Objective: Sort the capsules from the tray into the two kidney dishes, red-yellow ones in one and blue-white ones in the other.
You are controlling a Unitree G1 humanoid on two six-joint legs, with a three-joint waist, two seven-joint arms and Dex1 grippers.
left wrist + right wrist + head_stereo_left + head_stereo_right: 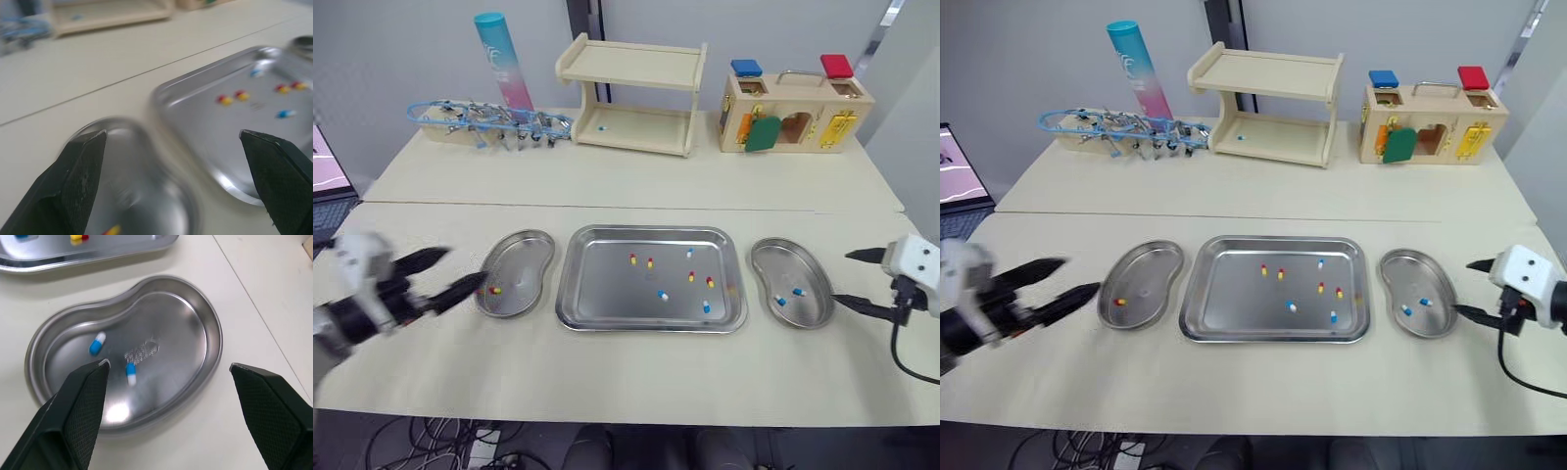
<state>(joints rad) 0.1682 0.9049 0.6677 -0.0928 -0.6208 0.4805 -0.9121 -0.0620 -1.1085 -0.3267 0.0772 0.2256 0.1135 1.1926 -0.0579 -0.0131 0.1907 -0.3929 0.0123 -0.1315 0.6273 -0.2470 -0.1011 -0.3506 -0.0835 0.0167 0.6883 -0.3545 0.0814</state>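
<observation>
The tray (pixel 607 294) lies on the tabletop (pixel 607 377) between two kidney dishes, holding four red-yellow capsules (pixel 650 262) and three blue-white capsules (pixel 663 294). The left dish (pixel 524 257) holds a lone red-yellow capsule (pixel 494 290), and the right dish (pixel 781 260) holds two blue-white ones. The left gripper (pixel 463 266) hovers at the left dish's outer edge and the right gripper (pixel 844 277) just beside the right dish, both with fingers spread and empty.

The setting is a robotics test laboratory. A cream-topped bench (pixel 626 181) against a plain grey wall (pixel 391 59) carries staged exercise props: a pale wooden two-tier shelf (pixel 631 98), a wooden latch box with coloured locks (pixel 795 113) and a rectangular stainless-steel tray (pixel 576 294). An open laptop (pixel 960 166) stands beside the bench, and loose black cables (pixel 450 433) lie on the floor below.
</observation>
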